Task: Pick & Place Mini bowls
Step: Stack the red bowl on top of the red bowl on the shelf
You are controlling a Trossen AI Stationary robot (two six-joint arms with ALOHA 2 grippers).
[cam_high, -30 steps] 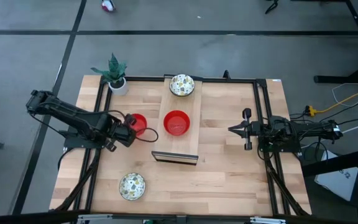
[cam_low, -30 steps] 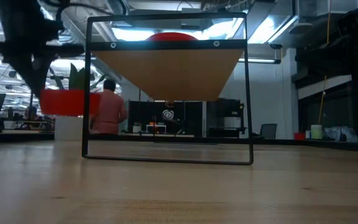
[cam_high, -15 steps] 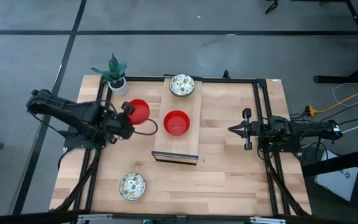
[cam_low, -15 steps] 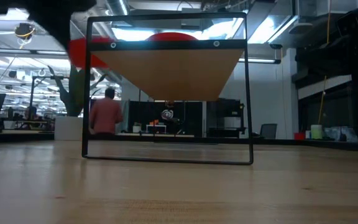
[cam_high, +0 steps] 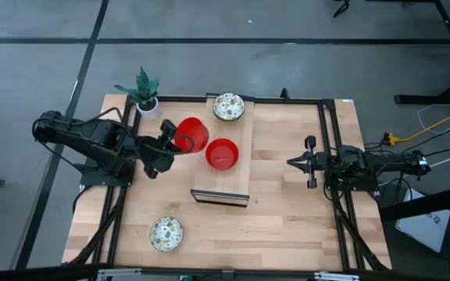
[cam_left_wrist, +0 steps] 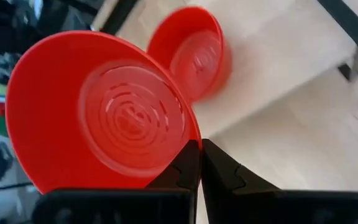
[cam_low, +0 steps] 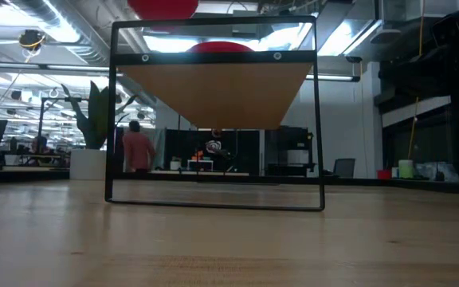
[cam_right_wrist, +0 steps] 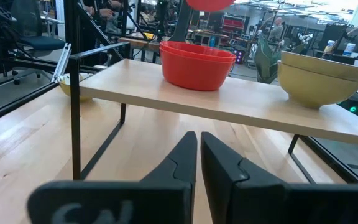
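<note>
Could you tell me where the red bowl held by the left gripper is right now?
In the high view, the held red bowl hangs in the left gripper at the shelf's left edge, beside the red bowl on the shelf.

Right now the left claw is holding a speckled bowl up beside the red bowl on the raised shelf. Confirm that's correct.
Not quite. The bowl in the left claw is plain red, not speckled; the left wrist view shows it clamped by its rim. The rest stands: it is held up beside the red bowl on the raised shelf, as the high view shows.
</note>
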